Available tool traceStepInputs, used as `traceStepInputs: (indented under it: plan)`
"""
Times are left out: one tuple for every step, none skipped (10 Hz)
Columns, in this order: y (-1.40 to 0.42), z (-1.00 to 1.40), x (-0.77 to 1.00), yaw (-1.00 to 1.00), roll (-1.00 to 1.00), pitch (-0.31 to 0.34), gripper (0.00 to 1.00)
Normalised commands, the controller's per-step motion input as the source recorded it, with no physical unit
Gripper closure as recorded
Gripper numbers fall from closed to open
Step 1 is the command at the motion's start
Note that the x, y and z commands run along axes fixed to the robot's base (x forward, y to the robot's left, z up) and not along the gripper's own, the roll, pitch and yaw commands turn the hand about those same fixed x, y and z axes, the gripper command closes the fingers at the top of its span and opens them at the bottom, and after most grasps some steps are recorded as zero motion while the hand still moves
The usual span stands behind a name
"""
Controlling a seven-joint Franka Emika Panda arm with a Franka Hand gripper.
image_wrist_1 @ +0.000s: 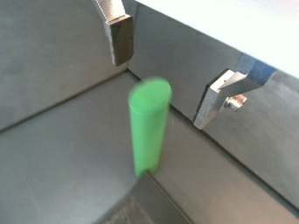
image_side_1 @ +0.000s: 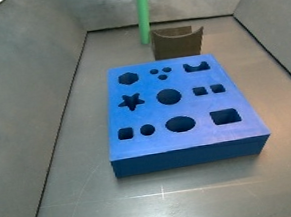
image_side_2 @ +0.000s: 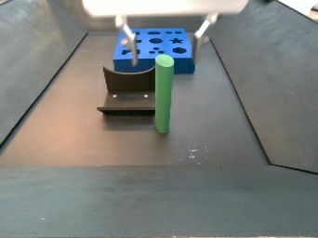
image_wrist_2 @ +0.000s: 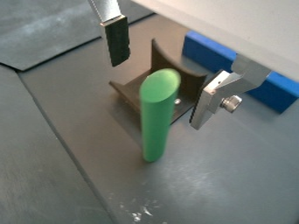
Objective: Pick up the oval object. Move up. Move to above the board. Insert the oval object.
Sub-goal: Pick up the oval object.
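The oval object is a bright green rod standing upright on the dark floor, next to the fixture; it also shows in both wrist views and at the far end in a side view. My gripper hangs open just above the rod's rounded top, one finger to each side and neither touching it, as both wrist views show. The board is a thick blue block with dark shaped cutouts, lying flat beyond the fixture.
The fixture is a dark L-shaped bracket on a base plate, standing between the rod and the board. Grey sloping walls enclose the floor on all sides.
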Motion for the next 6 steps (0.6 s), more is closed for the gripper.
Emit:
traceStepInputs:
  plan:
    - [-0.02,-0.89,0.17,-0.1,0.16,0.0,0.0]
    - [-0.08,-0.7,0.0,-0.09,0.13,-0.007,0.0]
    - [0.0,-0.05,-0.16,0.0,0.02,-0.021,0.0]
    - [0.0,0.0,0.0,0.0,0.0,0.0,1.0]
    - [0.01,0.0,0.0,0.0,0.0,0.0,1.0]
    - [0.0,0.0,0.0,0.0,0.0,0.0,1.0]
